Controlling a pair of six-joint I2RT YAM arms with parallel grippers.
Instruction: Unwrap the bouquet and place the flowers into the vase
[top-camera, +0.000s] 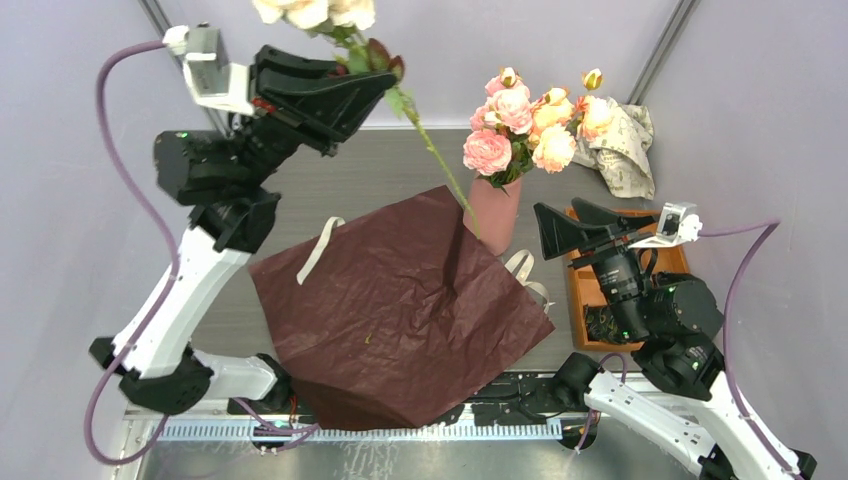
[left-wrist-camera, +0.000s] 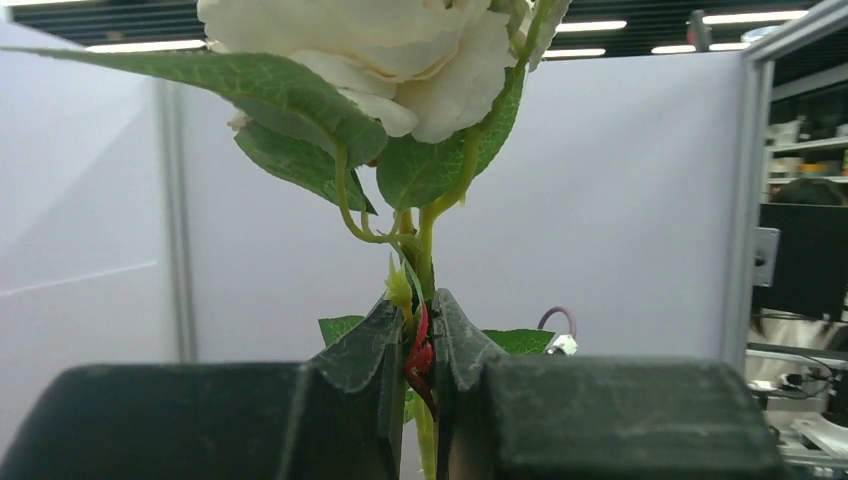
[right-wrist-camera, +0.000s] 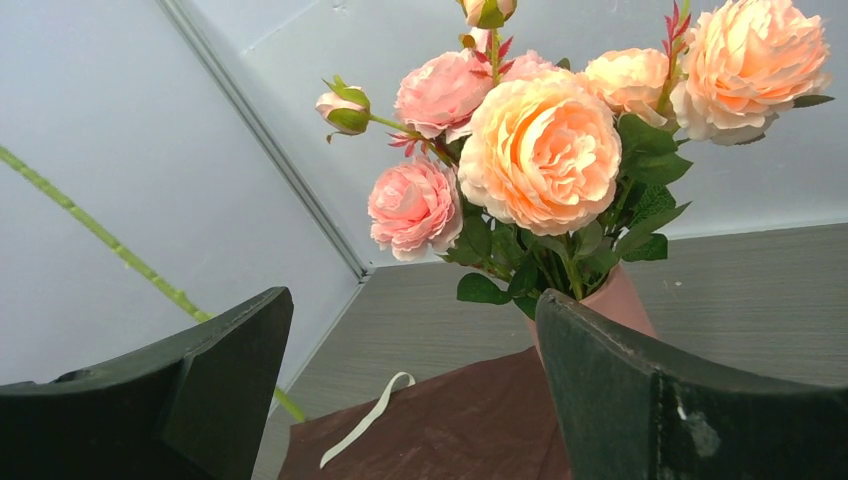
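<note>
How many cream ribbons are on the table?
2. One ribbon lies at the left edge of the dark red paper, the other ribbon at its right edge beside the vase. More may hide beneath it.

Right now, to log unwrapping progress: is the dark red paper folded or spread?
Spread: the dark red paper lies opened out, nothing wrapped in it.

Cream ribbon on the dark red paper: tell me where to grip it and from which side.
Take the cream ribbon at its far end, where it runs off the dark red paper onto the table. Come straight down from above, fingers across its narrow width: it is a thin strip lying flat, so a sideways approach would likely slide past it.
</note>
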